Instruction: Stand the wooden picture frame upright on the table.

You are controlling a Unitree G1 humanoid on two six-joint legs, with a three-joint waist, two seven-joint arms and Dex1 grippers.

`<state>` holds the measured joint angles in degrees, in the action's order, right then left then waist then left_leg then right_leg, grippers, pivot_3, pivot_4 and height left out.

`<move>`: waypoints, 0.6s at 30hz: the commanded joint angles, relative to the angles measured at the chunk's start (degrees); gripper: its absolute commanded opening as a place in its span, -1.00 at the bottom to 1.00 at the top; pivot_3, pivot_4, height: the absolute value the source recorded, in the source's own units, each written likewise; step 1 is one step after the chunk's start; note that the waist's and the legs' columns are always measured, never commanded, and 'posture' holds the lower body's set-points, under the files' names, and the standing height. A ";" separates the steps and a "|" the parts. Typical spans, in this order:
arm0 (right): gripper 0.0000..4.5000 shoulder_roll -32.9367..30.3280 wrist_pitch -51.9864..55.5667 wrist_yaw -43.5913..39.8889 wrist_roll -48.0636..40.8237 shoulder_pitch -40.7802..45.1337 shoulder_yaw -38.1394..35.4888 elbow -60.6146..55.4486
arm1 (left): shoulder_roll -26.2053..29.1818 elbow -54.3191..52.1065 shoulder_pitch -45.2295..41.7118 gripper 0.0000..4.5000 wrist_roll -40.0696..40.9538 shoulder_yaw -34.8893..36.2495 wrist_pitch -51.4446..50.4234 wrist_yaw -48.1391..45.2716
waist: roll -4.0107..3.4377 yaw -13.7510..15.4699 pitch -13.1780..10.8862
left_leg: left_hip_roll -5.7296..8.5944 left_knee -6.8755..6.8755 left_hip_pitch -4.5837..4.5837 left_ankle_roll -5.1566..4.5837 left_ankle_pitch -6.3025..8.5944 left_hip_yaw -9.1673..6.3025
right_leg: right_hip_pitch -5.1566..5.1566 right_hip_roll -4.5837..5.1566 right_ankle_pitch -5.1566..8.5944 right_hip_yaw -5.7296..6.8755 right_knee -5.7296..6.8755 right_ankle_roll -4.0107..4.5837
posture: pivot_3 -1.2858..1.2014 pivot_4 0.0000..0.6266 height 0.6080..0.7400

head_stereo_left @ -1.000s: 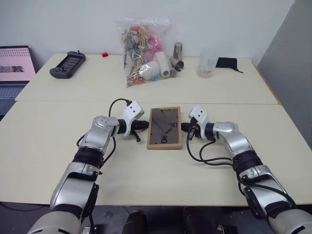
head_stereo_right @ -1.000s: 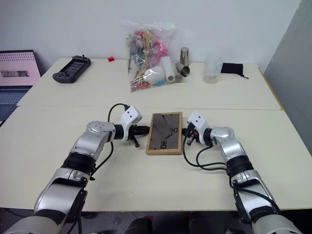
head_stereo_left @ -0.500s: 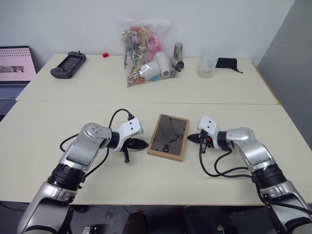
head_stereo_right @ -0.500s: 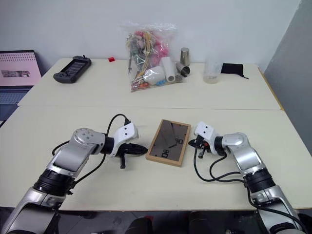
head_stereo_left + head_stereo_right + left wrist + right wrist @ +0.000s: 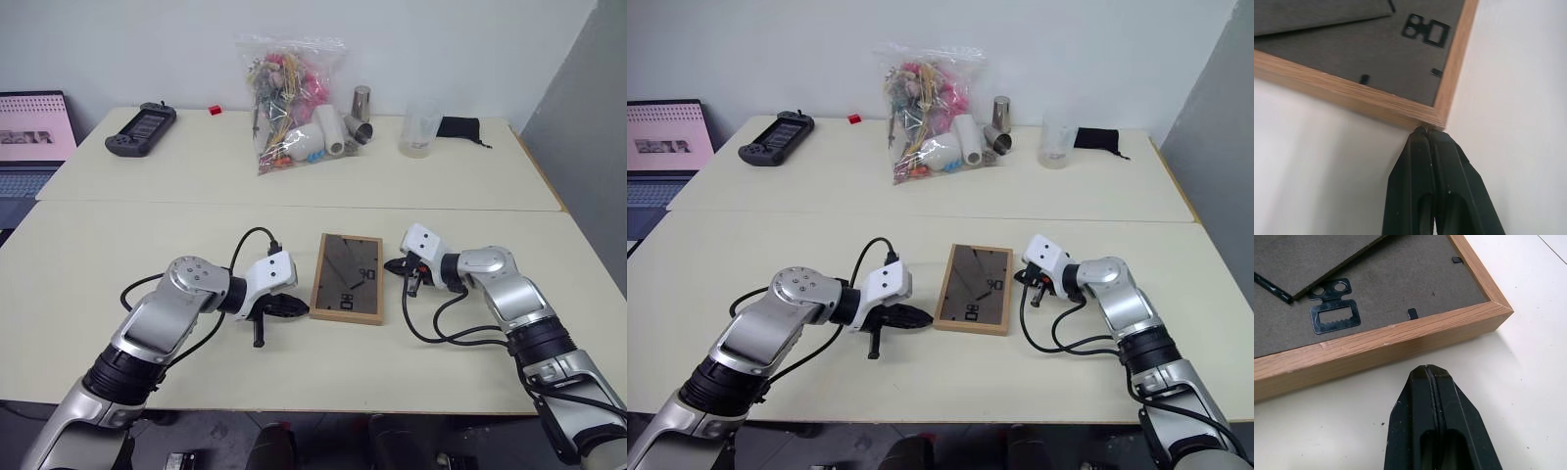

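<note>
The left gripper (image 5: 291, 307) has its two black fingers pressed together, holding nothing, and its tip sits right against the near left corner of the wooden picture frame (image 5: 348, 277); from the left wrist view it looks to be touching that corner, or as good as. So from this gripper the frame lies straight ahead, toward the robot's right and slightly away. The right gripper (image 5: 401, 266) is pinched shut and empty as well, pointing in at the frame's right long edge from just beside it, with a thin strip of bare table (image 5: 118, 245) showing between tip and wood in its wrist view. The frame lies flat, dark back up, between the two tips, its long axis running away from the robot with a slight tilt. The fold-out stand seems to lie flat against the back. To my eye the left arm is the nearer one, and any lift would have to start from an edge, with fingers first parted.
</note>
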<state>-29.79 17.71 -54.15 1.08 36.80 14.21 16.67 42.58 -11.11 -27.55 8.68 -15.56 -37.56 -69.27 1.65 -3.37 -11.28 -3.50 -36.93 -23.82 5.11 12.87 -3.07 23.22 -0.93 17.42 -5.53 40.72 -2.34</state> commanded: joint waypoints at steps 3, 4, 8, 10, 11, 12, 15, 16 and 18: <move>-1.00 -0.09 0.19 1.08 -0.85 0.28 -1.89 0.35 | -0.44 -2.34 -0.28 -0.99 2.45 0.93 -1.98 1.26 | 0.00 0.00 0.00 | 0.00 0.00 0.00 0.00 0.00 0.01 | 0.00 0.00 0.00 0.00 0.00 0.00 | 0.03 -0.52 1.00; -1.00 -0.04 0.26 1.05 -1.01 0.25 -1.94 0.37 | -0.34 -2.20 -0.19 -0.99 2.51 0.73 -1.89 1.33 | 0.00 0.00 0.00 | 0.00 0.00 0.00 0.00 0.00 0.00 | 0.00 0.00 0.00 0.00 0.00 0.00 | 0.03 -0.52 1.00; -1.00 -1.20 -0.73 1.08 -0.34 -0.28 -2.28 1.46 | 0.92 -0.67 0.10 -0.99 3.81 1.84 -2.20 0.82 | 0.00 0.01 0.00 | 0.00 0.00 0.00 0.00 0.00 0.00 | 0.00 0.00 0.00 0.00 0.00 0.00 | 0.03 -0.52 1.00; -1.00 -2.29 -0.97 0.87 -0.45 -0.08 -3.23 1.63 | 1.85 5.56 -2.16 -0.99 5.44 5.04 -2.55 -0.11 | 0.00 0.02 0.00 | 0.00 0.00 0.00 0.00 0.00 0.00 | 0.00 0.00 0.00 0.00 0.00 0.00 | 0.03 -0.52 1.00; -1.00 -2.72 -0.81 0.59 -0.67 -0.01 -3.61 1.37 | 2.25 10.35 -3.77 -0.99 5.64 6.30 -1.28 -0.47 | 0.00 0.02 0.00 | 0.00 0.00 0.00 0.00 0.00 0.00 | 0.00 0.00 0.00 0.00 0.00 0.00 | 0.03 -0.52 1.00; -1.00 -3.01 -0.60 0.38 -0.91 -0.01 -3.84 1.03 | 2.36 15.17 -5.64 -0.99 6.04 7.26 -0.94 -0.76 | 0.00 0.02 0.00 | 0.00 0.00 0.00 0.00 0.00 0.00 | 0.00 0.00 0.00 0.00 0.00 0.00 | 0.03 -0.52 1.00; -1.00 -3.18 -0.34 0.22 -1.18 -0.14 -3.84 0.57 | 2.12 22.53 -8.82 -0.91 6.78 7.67 -0.43 -2.04 | 0.00 -0.09 0.00 | 0.00 0.00 0.00 -0.01 0.00 -0.01 | 0.02 -0.03 0.01 0.03 0.00 0.00 | 0.03 -0.52 1.00; -1.00 -3.07 -0.19 0.36 -1.18 -0.64 -3.66 0.07 | 1.10 26.62 -11.26 -0.82 8.72 8.08 -4.12 -3.92 | 0.00 -0.10 0.00 | 0.00 0.01 0.00 -0.02 0.00 0.00 | 0.02 -0.02 0.01 0.02 -0.03 0.00 | 0.03 -0.52 1.00; -1.00 -2.85 0.35 0.56 -1.27 -1.52 -3.55 -0.87 | -0.68 33.13 -15.14 -0.65 11.41 8.60 -10.27 -6.54 | 0.00 -0.05 0.00 | 0.01 0.02 -0.02 -0.02 0.00 0.02 | 0.01 -0.01 0.01 0.03 -0.04 0.00 | 0.03 -0.52 1.00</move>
<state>-32.71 17.52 -53.64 0.85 36.20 11.39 18.17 43.23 17.19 -39.71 16.64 -8.11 -42.48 -72.74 1.65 -3.42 -11.28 -3.49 -36.90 -23.85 5.09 12.88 -3.06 23.24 -0.94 17.43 -5.49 40.68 -2.34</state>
